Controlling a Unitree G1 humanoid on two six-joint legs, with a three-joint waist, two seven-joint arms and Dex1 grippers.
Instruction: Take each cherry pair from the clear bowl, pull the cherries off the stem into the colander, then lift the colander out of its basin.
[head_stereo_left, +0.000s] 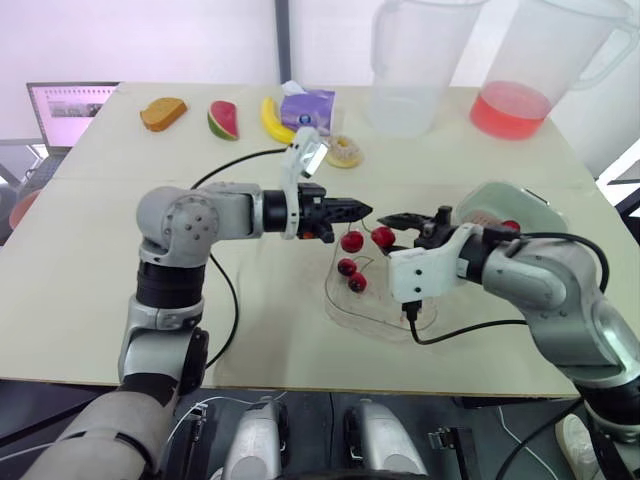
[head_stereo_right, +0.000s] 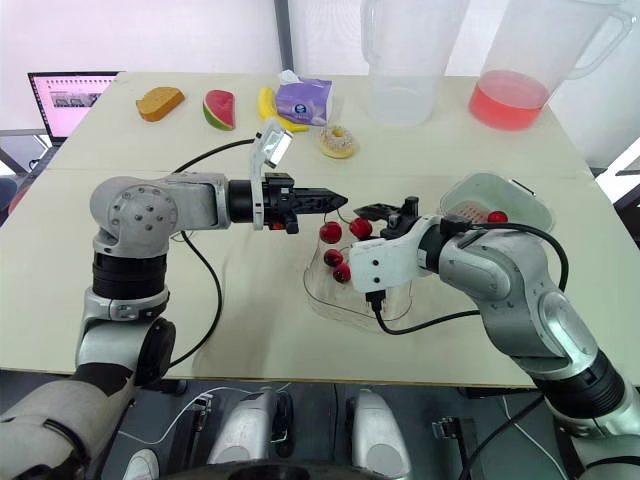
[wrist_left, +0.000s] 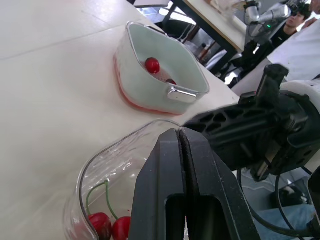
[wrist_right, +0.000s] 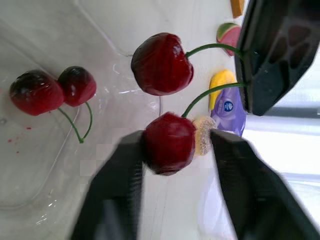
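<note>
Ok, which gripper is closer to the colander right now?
Right. The right gripper reaches over the clear bowl from the colander side; the left gripper pinches the cherry stem from the bowl's far side.

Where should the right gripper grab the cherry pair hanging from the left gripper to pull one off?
Take the nearer cherry across its round middle, from the side opposite the left gripper, which pinches the stems. The open right gripper straddles it; its stem leads straight away, so pulling back should probably free it.
</note>
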